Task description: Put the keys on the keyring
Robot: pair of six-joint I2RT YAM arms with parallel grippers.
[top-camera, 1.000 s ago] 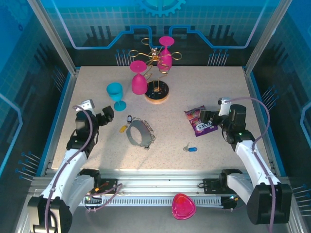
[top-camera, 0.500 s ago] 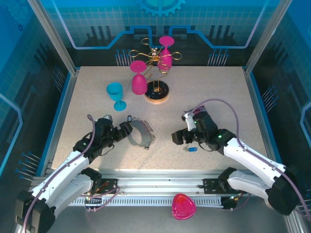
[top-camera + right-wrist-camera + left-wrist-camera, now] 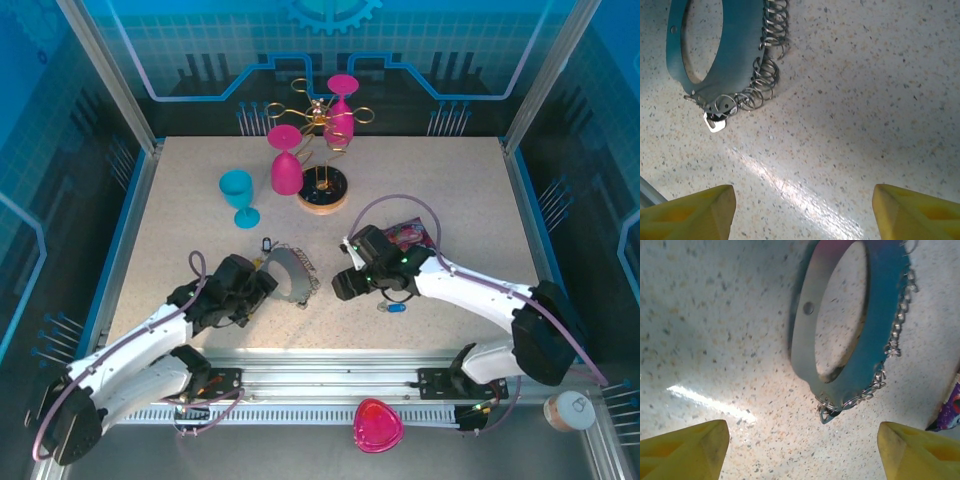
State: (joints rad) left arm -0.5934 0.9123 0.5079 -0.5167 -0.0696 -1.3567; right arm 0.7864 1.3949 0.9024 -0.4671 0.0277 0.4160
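Observation:
The keyring (image 3: 288,276), a wide grey metal hoop with small silver rings strung along it, lies flat at the table's middle front. My left gripper (image 3: 258,288) is low at its left edge, open; in the left wrist view the keyring (image 3: 802,347) lies just ahead of the open left gripper (image 3: 802,450). My right gripper (image 3: 346,284) is open just right of the hoop. The right wrist view has the keyring (image 3: 742,55) at upper left, a small silver clasp loop (image 3: 714,123) at its rim, and bare table between the right gripper (image 3: 802,212) fingers. A blue-headed key (image 3: 394,308) lies under the right arm. A black-headed key (image 3: 266,243) lies behind the hoop.
A purple snack packet (image 3: 404,236) lies partly under the right arm. At the back stand a blue goblet (image 3: 239,196) and a gold wire rack (image 3: 322,150) on a round wooden base with pink glasses. A pink object (image 3: 378,424) sits on the front rail.
Both arms have swung inward and down from the table's sides. Each gripper now sits beside the keyring, left and right. The keyring and keys have not moved.

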